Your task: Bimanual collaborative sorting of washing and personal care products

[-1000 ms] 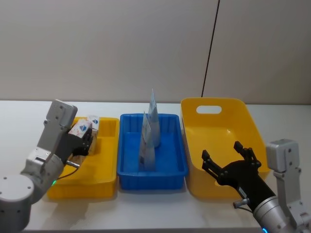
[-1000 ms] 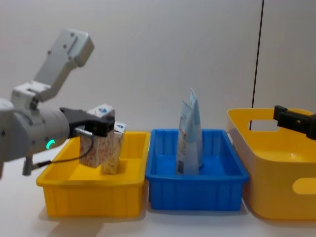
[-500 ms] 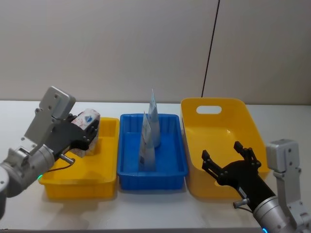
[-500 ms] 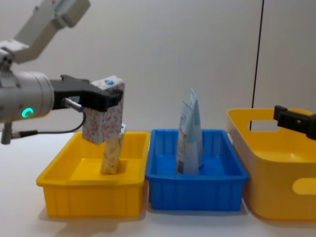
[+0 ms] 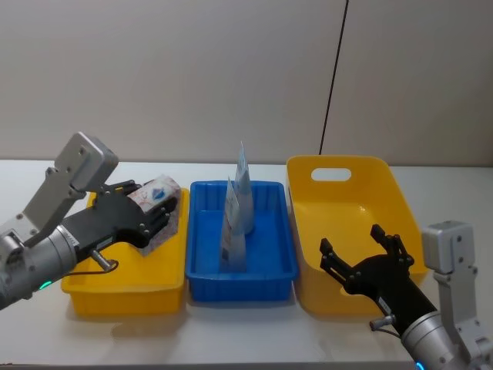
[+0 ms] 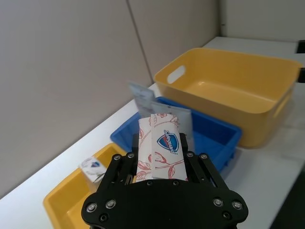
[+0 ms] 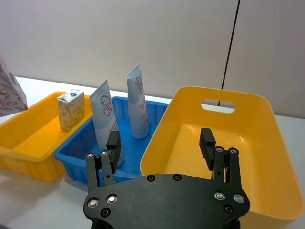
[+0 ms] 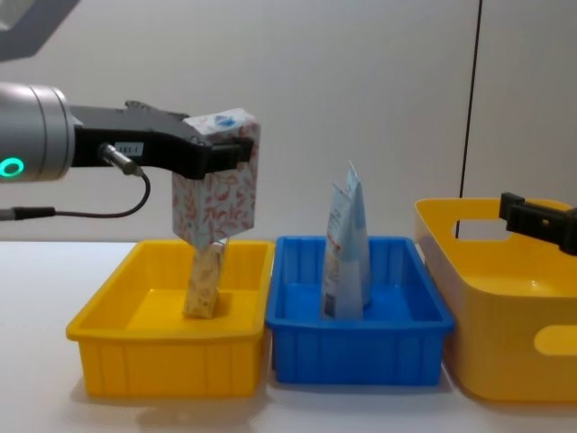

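Observation:
My left gripper (image 5: 162,214) is shut on a white boxy pack with red floral print (image 5: 160,190), held in the air above the right end of the small yellow bin (image 5: 123,293); the pack (image 8: 216,203) hangs clear of the bin's rim. A second floral pack (image 8: 205,280) stands inside that bin. Two pale-blue tubes (image 5: 235,231) (image 5: 243,185) stand upright in the blue bin (image 5: 239,287). In the air in front of the large yellow bin (image 5: 304,231), my right gripper (image 5: 362,258) is open and holds nothing.
The three bins stand side by side on a white table (image 5: 431,181), with a plain wall behind. The large yellow bin (image 7: 271,138) has nothing in it.
My left gripper has lifted the floral pack up out of the small yellow bin and carried it to the right, toward the blue bin. The right gripper has not moved.

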You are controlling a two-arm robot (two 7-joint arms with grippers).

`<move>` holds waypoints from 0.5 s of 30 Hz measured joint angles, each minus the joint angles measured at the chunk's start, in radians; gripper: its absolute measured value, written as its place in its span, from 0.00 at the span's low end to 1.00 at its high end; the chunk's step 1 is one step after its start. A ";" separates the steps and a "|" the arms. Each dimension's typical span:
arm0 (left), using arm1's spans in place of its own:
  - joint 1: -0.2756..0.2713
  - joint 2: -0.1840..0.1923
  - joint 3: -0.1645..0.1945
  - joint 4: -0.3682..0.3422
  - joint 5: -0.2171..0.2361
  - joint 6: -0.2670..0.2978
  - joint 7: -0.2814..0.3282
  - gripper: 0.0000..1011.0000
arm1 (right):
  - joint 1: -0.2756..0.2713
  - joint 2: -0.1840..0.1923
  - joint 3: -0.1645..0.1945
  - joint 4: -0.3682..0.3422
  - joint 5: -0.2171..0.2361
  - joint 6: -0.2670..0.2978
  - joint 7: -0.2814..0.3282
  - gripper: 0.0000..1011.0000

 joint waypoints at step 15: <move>0.000 0.068 0.021 -0.058 -0.099 -0.042 -0.191 0.37 | 0.000 0.000 0.000 0.000 0.000 0.000 0.000 0.99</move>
